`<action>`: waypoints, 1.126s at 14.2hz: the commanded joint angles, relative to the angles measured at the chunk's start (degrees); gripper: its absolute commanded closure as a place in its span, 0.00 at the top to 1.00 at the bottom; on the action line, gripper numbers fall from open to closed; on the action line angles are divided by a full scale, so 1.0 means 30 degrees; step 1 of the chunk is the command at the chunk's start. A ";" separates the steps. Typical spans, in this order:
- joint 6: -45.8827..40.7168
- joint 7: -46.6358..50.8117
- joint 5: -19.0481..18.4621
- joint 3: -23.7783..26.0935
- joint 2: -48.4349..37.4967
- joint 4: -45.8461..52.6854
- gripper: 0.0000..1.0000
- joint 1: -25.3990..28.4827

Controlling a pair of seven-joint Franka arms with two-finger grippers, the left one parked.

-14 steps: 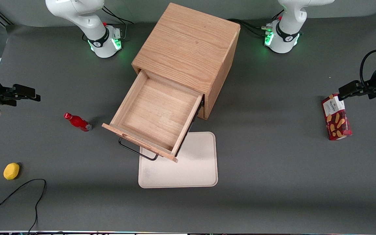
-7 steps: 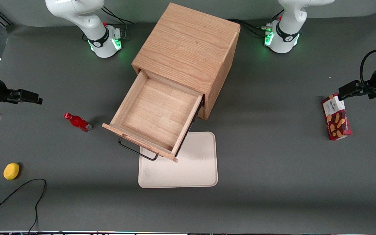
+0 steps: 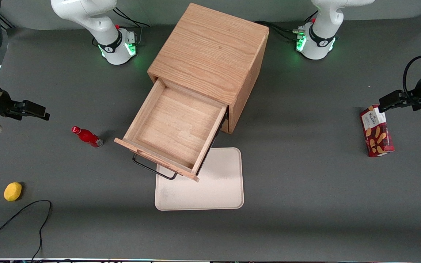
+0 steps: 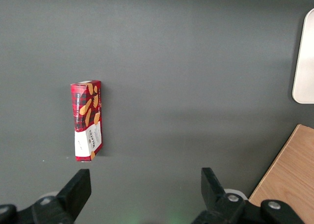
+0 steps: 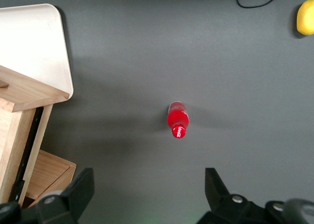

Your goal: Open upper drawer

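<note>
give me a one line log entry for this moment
task: open upper drawer | drawer: pulled out, empty | gripper: open, off the handle, at working arm's end above table | bottle: upright

White arm, black tool (image 3: 37,110), green base LEDs, prob. black cabling.
</note>
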 commanded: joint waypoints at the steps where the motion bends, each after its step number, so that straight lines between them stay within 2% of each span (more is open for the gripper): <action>1: 0.0298 -0.0720 -0.0297 0.0175 -0.0682 -0.0497 1.00 -0.0995; 3: 0.0123 -0.1451 -0.0209 0.2336 -0.0652 -0.0291 1.00 -0.3219; 5: -0.0054 -0.1542 -0.0209 0.3864 -0.0419 0.0263 1.00 -0.4457; 16: -0.0406 -0.0926 -0.0267 0.4016 -0.0066 0.1497 1.00 -0.4285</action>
